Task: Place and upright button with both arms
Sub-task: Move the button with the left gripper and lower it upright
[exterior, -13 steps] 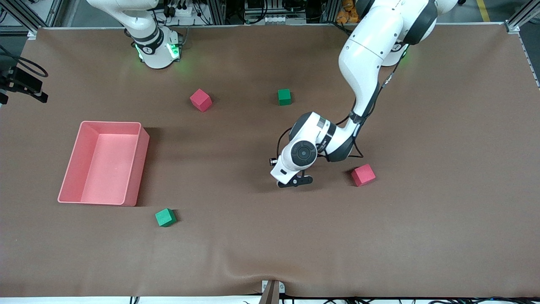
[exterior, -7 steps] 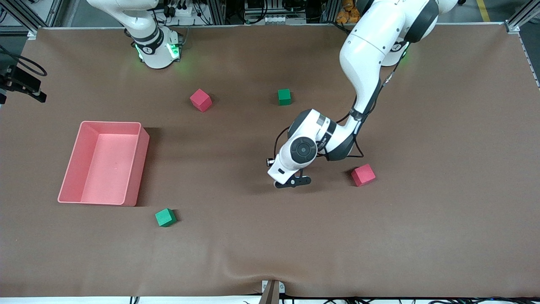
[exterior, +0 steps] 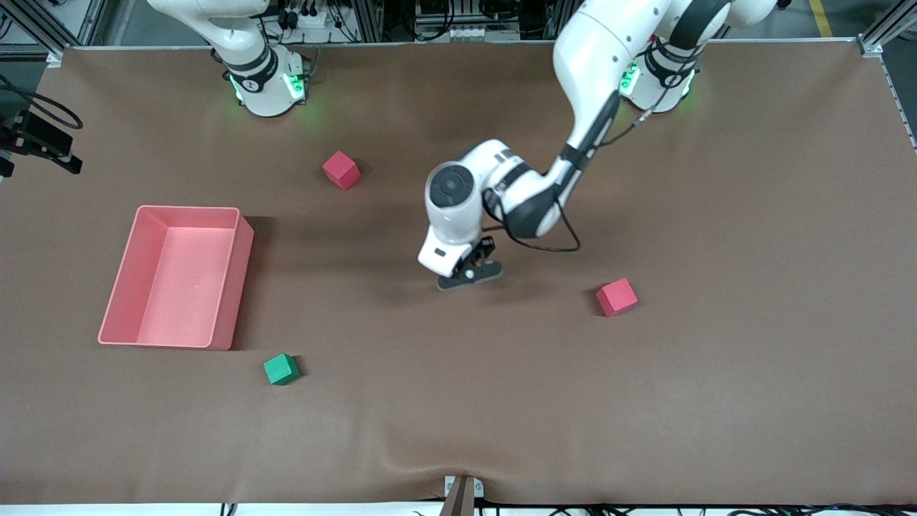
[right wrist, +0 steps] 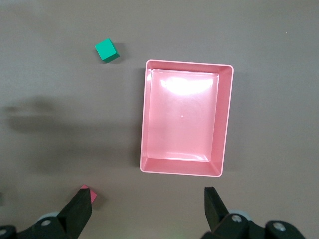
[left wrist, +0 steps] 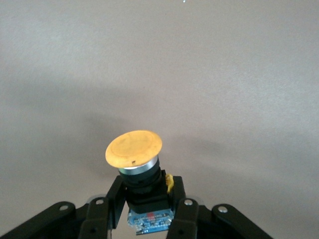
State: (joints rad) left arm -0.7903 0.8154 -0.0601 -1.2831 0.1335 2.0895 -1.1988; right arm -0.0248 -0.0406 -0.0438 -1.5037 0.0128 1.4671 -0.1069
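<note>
Brown table [exterior: 716,373]; button [left wrist: 135,164] clamped in left tool [left wrist: 144,211].

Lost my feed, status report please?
Left gripper shut on button, over mid-table. Right gripper open, waiting above pink bin. Nothing in the way.

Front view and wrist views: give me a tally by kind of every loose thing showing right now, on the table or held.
Red foam cubes: 2
Green foam cubes: 1 showing
Pink plastic bin: 1
Orange-capped black push-button, held in the left gripper: 1
Total: 5
</note>
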